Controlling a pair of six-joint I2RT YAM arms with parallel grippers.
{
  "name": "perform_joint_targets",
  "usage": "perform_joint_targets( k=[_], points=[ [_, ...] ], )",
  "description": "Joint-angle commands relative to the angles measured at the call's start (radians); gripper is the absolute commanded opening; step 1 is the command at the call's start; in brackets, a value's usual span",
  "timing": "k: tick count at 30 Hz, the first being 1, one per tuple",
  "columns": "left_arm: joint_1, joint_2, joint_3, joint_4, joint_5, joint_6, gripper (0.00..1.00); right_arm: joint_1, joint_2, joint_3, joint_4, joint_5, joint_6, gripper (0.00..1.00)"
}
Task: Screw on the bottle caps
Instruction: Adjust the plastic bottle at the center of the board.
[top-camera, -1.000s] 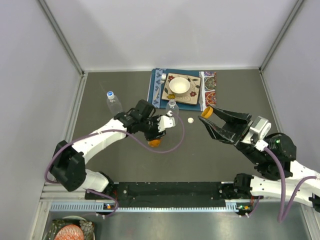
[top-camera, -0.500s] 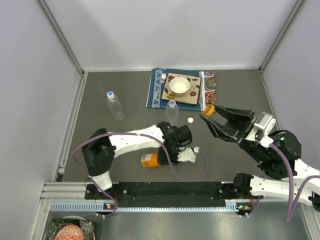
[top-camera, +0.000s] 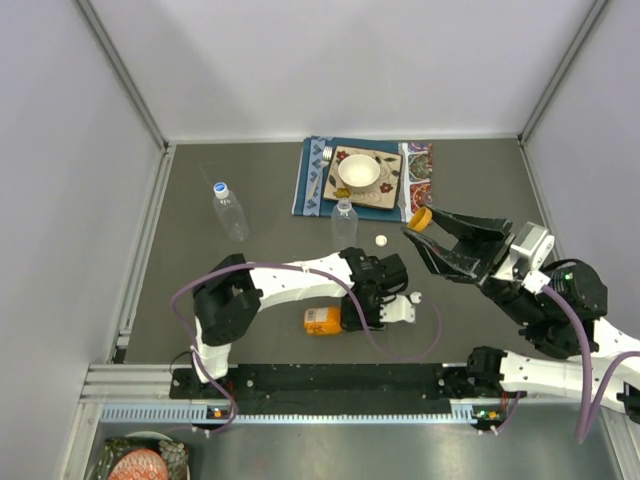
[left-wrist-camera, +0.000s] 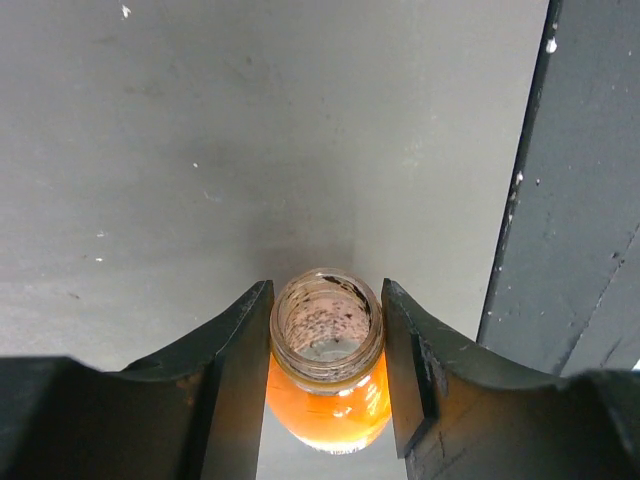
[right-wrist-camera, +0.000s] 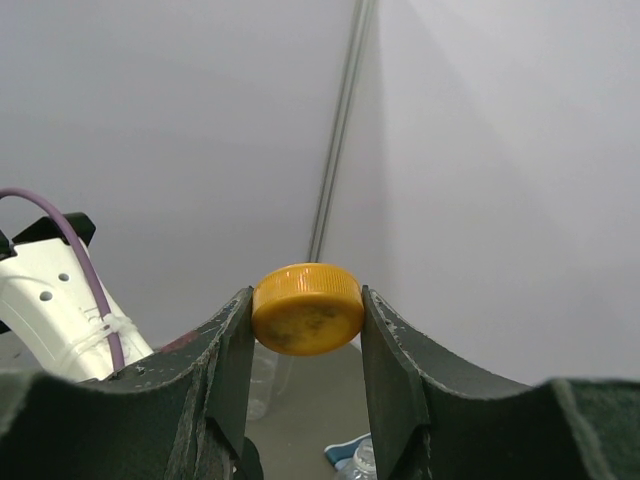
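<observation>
The squat orange bottle (left-wrist-camera: 327, 370) has no cap, and my left gripper (left-wrist-camera: 327, 320) is shut on its neck, a finger pressing on each side. From above, that bottle (top-camera: 320, 320) is low near the front middle of the table, with the left gripper (top-camera: 345, 315) beside it. My right gripper (right-wrist-camera: 305, 330) is shut on the orange cap (right-wrist-camera: 307, 308) and holds it in the air at the right (top-camera: 421, 218). One clear bottle (top-camera: 229, 212) stands capped at the left. Another clear bottle (top-camera: 344, 222) stands uncapped by the mat, and a white cap (top-camera: 381, 240) lies next to it.
At the back, a blue mat (top-camera: 310, 190) carries a patterned plate (top-camera: 385, 188), a white bowl (top-camera: 358, 172) and a fork (top-camera: 325, 160). Grey walls enclose three sides. A black rail (top-camera: 340, 378) runs along the near edge between the arm bases.
My left arm has swung away from the uncapped clear bottle, toward the near edge and then rightward, taking the orange bottle along. The right gripper has kept the orange cap and barely moved.
</observation>
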Motion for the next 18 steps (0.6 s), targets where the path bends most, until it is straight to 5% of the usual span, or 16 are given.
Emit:
perform_joint_targets(
  k=[1, 6, 18],
  points=[
    [-0.006, 0.009, 0.010, 0.088, 0.032, -0.023, 0.45, 0.006, -0.010, 0.040, -0.008, 0.020, 0.015, 0.36],
    [-0.009, -0.011, -0.025, 0.121, 0.038, -0.035, 0.61, 0.006, -0.010, 0.031, -0.008, 0.027, 0.021, 0.36],
    [-0.012, -0.057, -0.070, 0.175, 0.039, -0.055, 0.63, 0.006, 0.005, 0.053, -0.016, 0.032, 0.038, 0.36]
  ],
)
